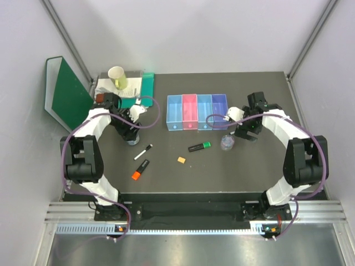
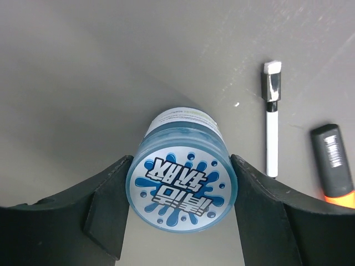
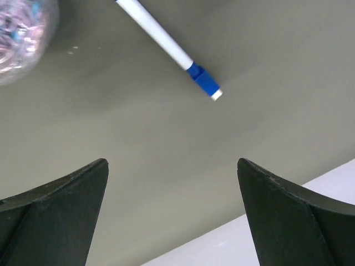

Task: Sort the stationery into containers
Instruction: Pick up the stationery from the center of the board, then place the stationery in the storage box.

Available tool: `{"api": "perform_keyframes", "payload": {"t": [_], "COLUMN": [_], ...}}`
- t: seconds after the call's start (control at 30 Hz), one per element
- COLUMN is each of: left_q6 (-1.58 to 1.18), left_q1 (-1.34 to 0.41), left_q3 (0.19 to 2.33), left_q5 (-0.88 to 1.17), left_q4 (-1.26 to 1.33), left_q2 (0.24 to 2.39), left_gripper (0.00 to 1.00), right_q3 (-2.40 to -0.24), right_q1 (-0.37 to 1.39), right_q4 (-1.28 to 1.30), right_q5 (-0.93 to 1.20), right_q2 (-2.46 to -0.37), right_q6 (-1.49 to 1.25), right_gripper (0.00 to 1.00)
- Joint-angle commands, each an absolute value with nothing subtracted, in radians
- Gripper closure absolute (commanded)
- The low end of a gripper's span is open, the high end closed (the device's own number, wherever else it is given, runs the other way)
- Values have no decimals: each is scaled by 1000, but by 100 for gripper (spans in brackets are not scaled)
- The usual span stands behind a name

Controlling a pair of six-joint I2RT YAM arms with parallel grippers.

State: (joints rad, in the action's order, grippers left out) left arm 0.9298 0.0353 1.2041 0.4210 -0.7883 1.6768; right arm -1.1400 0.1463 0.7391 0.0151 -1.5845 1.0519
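My left gripper [image 1: 132, 136] is shut on the round blue-patterned tin [image 2: 183, 194], one finger on each side of it; the tin seems to stand on the table. A white pen with a black cap [image 2: 272, 119] and an orange-capped highlighter [image 2: 334, 165] lie to its right, also seen from above as the pen [image 1: 143, 152] and the highlighter [image 1: 140, 169]. My right gripper [image 3: 172, 163] is open and empty above the table, near a white pen with a blue cap [image 3: 166, 47] and the clear tub [image 3: 22, 39]. The green-capped highlighter [image 1: 199, 146] and the tan block [image 1: 181, 159] lie mid-table. The four bins [image 1: 197, 112] stand in a row at the back.
A green folder [image 1: 66, 94] leans at the back left, with a yellow-green mug [image 1: 118, 76] on papers beside it. The table's right edge shows as a pale strip [image 3: 288, 238] close under my right gripper.
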Motion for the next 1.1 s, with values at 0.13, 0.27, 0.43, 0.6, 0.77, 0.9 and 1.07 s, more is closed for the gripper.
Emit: {"api": "perform_keyframes", "payload": {"t": [0.13, 0.27, 0.43, 0.6, 0.77, 0.9, 1.07], "left_q6": [910, 870, 809, 769, 755, 756, 758], "left_q1": [40, 12, -83, -198, -305, -360, -423], "left_q3": [1431, 1528, 1663, 1796, 1920, 2049, 2129], "left_q5": [570, 603, 597, 566, 534, 515, 500], "left_q4": [-923, -940, -913, -887, -874, -867, -824], "left_q2": [1579, 1575, 1623, 1699, 1811, 1908, 2006], "left_gripper": [80, 87, 89, 92, 93, 95, 95], "right_q3": [-1190, -1167, -1092, -1052, -1016, -970, -908], "right_q1": [106, 89, 77, 78, 77, 71, 60], "right_q4": [592, 534, 434, 419, 411, 407, 365], "right_q5": [-28, -37, -40, -38, -35, -34, -23], "right_q2": [-1680, -1694, -1672, -1646, -1614, -1574, -1545], "right_q6": [1301, 1370, 1486, 1560, 1597, 1612, 1638], "right_gripper": [0, 0, 0, 1, 0, 0, 1]}}
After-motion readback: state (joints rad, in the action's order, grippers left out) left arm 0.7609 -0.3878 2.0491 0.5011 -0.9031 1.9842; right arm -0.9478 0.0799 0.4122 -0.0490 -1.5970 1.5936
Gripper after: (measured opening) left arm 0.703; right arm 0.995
